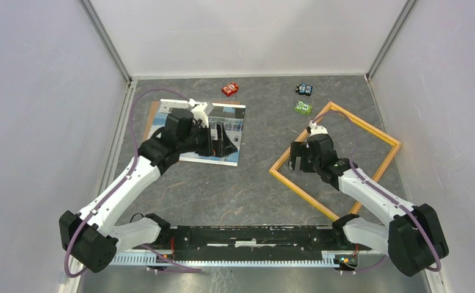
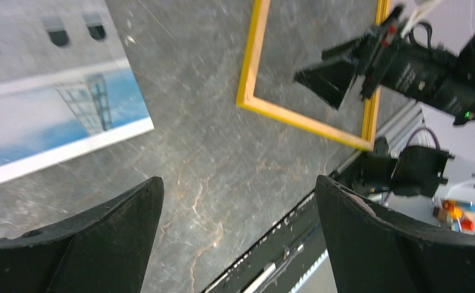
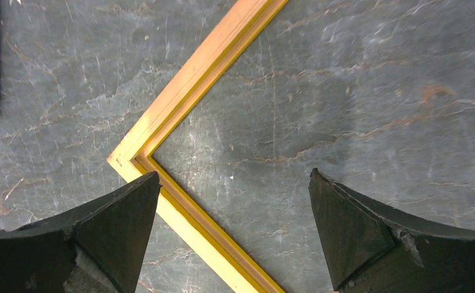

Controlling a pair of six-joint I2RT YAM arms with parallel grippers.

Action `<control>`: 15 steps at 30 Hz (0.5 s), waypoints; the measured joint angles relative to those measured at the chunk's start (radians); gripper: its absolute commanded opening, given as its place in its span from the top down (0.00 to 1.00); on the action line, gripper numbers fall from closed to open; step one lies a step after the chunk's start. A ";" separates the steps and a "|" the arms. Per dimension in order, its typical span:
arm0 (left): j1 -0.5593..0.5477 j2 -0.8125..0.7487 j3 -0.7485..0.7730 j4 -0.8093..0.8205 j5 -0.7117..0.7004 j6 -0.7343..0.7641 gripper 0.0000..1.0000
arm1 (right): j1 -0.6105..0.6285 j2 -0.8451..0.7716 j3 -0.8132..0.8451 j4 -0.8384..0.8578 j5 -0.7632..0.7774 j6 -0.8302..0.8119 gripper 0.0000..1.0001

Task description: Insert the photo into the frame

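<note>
Both spread, empty: left gripper (image 2: 238, 183) by photo (image 2: 39, 116) edge, right gripper (image 3: 232, 177) over frame (image 3: 186, 85) corner. Flat photo may crease or skid when pinched.

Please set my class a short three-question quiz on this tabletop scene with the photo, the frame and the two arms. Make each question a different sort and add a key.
1. Pick one. The photo lies: A) inside the frame; B) to the left of the frame, apart from it; C) propped against the back wall.
2. True or false: the left gripper and the right gripper are both open and hold nothing.
3. How many small coloured blocks lie at the far side of the table?
Key: 1 B; 2 true; 3 three.
</note>
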 measured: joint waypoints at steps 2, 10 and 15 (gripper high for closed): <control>-0.029 0.000 -0.041 0.018 0.016 -0.003 0.00 | -0.008 0.026 -0.010 0.007 -0.043 0.007 0.02; -0.053 -0.007 -0.116 0.074 0.022 -0.018 0.00 | 0.002 0.113 -0.056 0.061 -0.207 -0.052 0.02; -0.056 -0.020 -0.124 0.091 0.016 -0.018 0.00 | 0.042 0.146 -0.064 0.119 -0.242 -0.053 0.02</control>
